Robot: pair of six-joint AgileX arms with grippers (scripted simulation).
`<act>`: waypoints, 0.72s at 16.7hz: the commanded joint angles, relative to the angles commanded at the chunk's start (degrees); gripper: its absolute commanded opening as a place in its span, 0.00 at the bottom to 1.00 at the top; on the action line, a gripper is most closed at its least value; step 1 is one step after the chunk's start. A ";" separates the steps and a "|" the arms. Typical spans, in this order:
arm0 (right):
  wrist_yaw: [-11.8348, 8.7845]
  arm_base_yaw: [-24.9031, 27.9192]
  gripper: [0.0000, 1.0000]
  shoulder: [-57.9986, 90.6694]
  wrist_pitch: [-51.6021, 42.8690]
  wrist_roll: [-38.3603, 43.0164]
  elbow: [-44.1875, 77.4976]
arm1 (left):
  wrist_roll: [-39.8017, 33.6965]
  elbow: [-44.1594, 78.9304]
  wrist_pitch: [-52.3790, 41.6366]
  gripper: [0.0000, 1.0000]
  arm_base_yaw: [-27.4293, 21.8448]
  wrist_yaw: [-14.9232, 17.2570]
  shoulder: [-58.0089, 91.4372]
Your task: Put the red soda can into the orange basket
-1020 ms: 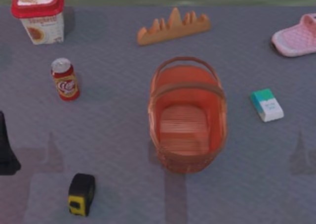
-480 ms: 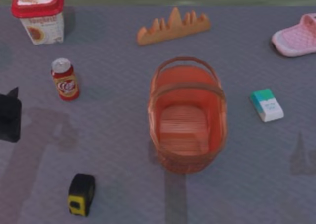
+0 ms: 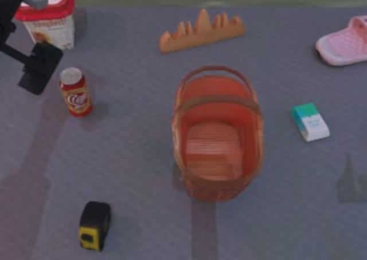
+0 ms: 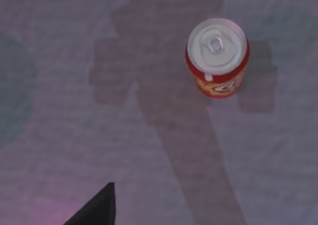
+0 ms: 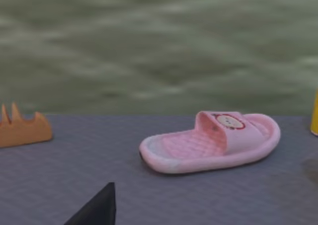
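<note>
Red soda can (image 3: 75, 92) upright on table, well left of orange basket (image 3: 218, 135), untouched. Left gripper (image 3: 39, 68) just beside can, above it; finger spread: cannot tell. Grasp, carry, drop all remain. Left wrist view shows can's silver top (image 4: 217, 42). Right arm parked, out of top view.

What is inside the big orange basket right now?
Nothing: the orange basket shows only its own slatted bottom. The red soda can stands upright on the table off to its left, beside the left gripper. The handle hides a thin strip inside.
</note>
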 joint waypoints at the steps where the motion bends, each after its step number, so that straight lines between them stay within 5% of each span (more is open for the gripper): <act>1: 0.00 0.00 1.00 0.00 0.00 0.00 0.00 | 1.56 5.19 -3.22 1.00 -0.25 -0.14 5.79; 12: 0.00 0.00 1.00 0.00 0.00 0.00 0.00 | 13.32 45.33 -26.66 1.00 -1.57 -1.78 49.25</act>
